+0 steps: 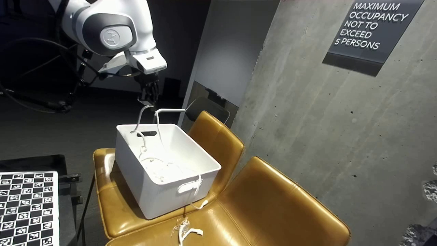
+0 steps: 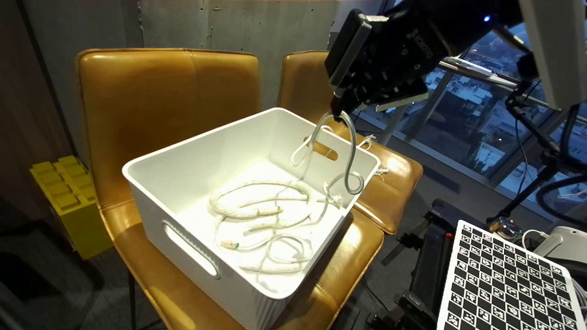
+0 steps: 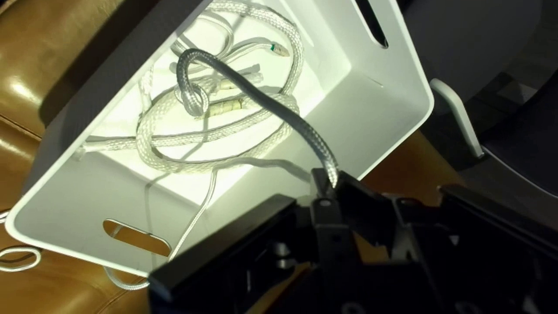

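My gripper (image 2: 338, 109) is shut on a grey-white braided rope (image 2: 352, 151), pinched between the fingertips in the wrist view (image 3: 333, 181). From the grip the rope (image 3: 279, 109) arches away and curls into a small loop at its free-hanging part. Below stands a white plastic bin (image 2: 220, 160) with slotted handles, seen in both exterior views. Its floor carries a thick coiled rope (image 3: 146, 139) and several thinner strands, one with a green-banded tip (image 2: 229, 244). The gripper hangs above the bin's rim (image 3: 390, 148), apart from it.
The bin sits on a tan leather chair (image 1: 104, 184), beside a second chair (image 1: 283, 201). Rope ends (image 1: 186, 234) lie on that seat, and a strand (image 1: 198, 186) hangs through the bin's handle. A checkered board (image 2: 509, 279), a yellow block (image 2: 87, 220) and a concrete wall (image 1: 324, 136) stand around.
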### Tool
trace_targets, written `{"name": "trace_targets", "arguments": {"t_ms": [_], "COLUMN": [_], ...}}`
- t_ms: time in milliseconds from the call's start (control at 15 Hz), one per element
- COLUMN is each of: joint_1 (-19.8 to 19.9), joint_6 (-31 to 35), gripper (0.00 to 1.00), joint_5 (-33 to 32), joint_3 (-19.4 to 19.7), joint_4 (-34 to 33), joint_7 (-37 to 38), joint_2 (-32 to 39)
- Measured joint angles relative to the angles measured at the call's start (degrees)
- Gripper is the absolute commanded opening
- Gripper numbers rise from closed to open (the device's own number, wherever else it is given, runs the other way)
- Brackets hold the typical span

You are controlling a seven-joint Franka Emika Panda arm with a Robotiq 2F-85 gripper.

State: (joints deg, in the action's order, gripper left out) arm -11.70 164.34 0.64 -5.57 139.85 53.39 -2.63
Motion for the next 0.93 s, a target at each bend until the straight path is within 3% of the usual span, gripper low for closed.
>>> {"name": "trace_targets", "arguments": {"t_ms": [67, 133, 600, 800, 933], "joint_1": [0.14, 0.24, 0.88, 2.71, 4.86], "joint_6": [0.38, 0.94, 3.29, 3.61, 3.64], "gripper": [0.02, 0.26, 0.75, 0.98, 1.0], "joint_5": [0.0, 0.0, 0.54, 3.62, 6.86], "joint_3": [0.25, 0.44, 1.09, 1.57, 2.28], "joint_4": [0.04, 0.06, 0.13, 0.24, 0.24], "joint_7": [-0.39, -0.73, -3.79, -8.01, -12.21], "joint_2": [0.17, 0.33, 1.45, 1.62, 1.69]}}
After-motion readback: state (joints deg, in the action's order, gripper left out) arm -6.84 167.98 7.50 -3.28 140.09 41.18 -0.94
